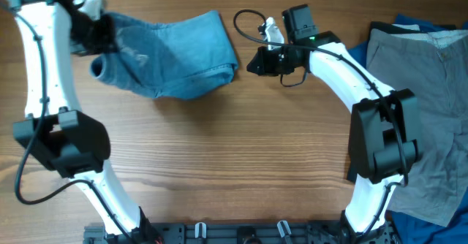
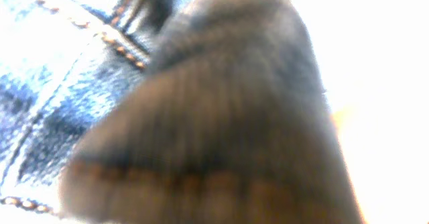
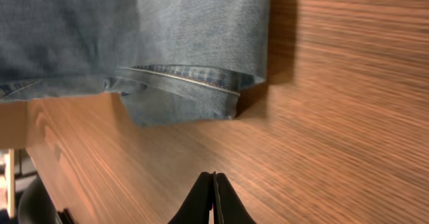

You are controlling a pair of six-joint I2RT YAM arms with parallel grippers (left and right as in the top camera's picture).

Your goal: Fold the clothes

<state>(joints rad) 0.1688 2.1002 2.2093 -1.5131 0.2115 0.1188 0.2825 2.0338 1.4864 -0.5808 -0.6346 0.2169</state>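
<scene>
The right gripper, its fingers pressed together on nothing, is held low over the wooden table, just short of the hem of the blue denim garment spread along the far side, apparently poised for a fold. At the garment's far end, the left gripper is seen against the cloth, gripping it.

Left wrist view: a blurred brown-dark mass against the lens fills most of the frame and cannot be identified; the jeans beside it are out-of-focus denim. Overhead: the left gripper is in plain view at the jeans' raised left end, gripping them. Right wrist view: only the touching tips of the right gripper show; ahead of them the jeans run off the top and left edges. Behind the right gripper, grey shorts are cut by the frame edge and hide most of a blue cloth.
</scene>
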